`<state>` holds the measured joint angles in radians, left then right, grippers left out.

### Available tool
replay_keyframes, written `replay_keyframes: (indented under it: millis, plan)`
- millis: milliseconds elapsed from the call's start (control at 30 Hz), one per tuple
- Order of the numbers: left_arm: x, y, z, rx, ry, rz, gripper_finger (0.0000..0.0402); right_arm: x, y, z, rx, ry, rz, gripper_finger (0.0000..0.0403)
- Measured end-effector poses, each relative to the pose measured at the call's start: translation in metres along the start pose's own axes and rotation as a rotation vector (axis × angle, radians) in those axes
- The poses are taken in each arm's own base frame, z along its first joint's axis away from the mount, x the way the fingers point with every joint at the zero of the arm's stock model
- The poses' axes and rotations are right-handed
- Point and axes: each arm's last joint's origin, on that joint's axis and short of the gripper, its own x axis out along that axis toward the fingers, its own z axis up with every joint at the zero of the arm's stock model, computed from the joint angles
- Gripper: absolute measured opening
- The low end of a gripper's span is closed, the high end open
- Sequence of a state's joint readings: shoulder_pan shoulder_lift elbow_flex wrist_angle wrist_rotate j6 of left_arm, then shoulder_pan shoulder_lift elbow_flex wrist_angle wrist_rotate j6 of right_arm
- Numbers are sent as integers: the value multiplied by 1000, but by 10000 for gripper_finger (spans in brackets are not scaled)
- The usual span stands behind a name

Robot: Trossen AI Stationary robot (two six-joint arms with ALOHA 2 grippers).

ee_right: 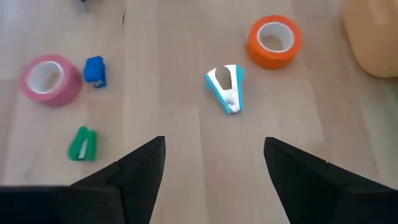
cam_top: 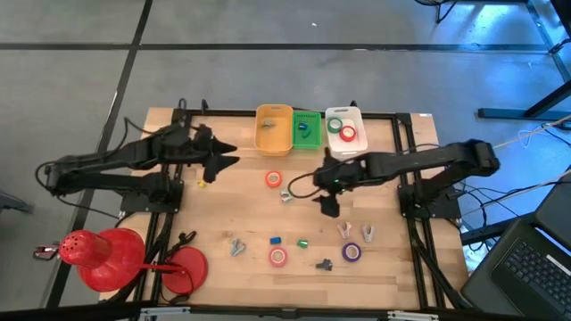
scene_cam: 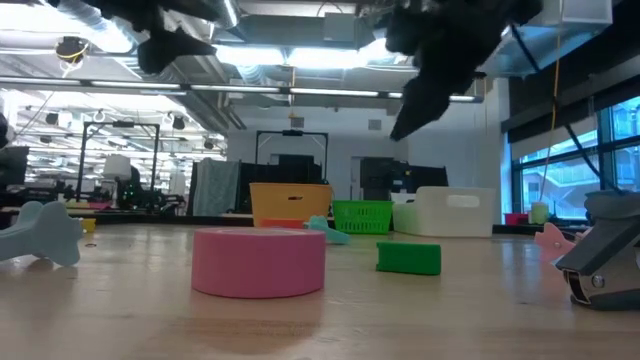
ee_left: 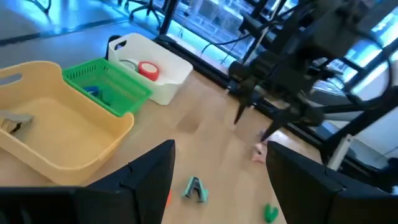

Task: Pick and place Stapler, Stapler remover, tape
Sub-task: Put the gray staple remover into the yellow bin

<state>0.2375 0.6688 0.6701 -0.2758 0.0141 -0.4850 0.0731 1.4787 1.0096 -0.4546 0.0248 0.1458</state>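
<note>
Seeing the right gripper (ee_right: pixel 214 168) hanging over the middle of the table (cam_top: pixel 223 223), released and grasping nothing. Seeing the left gripper (ee_left: pixel 217 180) waiting near the yellow bin (cam_top: pixel 274 130), also released and empty.

Looking straight down from the right wrist at the blue-white stapler remover (ee_right: pixel 225 88), lying near the orange tape roll (ee_right: pixel 273 41). Probably risking a bad pinch there: closing on its sloped, narrow body and squeezing it out sideways. Also risking a bump against the orange roll while coming down, or dropping the piece into the wrong bin.

Counting on the bare table: 3 tape rolls, 4 stapler removers, 3 small staplers. Counting inside: 2 tape rolls in the white bin (cam_top: pixel 346 129), 1 remover in the yellow bin, at least 1 blue piece in the green bin (cam_top: pixel 306 130).
</note>
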Motion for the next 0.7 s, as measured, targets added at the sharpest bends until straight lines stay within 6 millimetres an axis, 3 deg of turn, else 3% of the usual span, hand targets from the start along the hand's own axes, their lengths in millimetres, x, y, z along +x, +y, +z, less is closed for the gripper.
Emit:
replay_keyframes:
  millis: [200,400,533,700]
  plan:
    - [-8,0,-1,26,-15,-3,241,44,-2,-8,-73,94,-14,275]
    - [-6,2,-1,62,-18,37,241,81,-18,-11,-45,106,-41,275]
    - [-4,2,-2,63,-15,45,241,94,-26,-11,-16,90,-10,274]
    - [-2,3,-2,50,-12,59,241,95,-28,-11,-4,93,3,274]
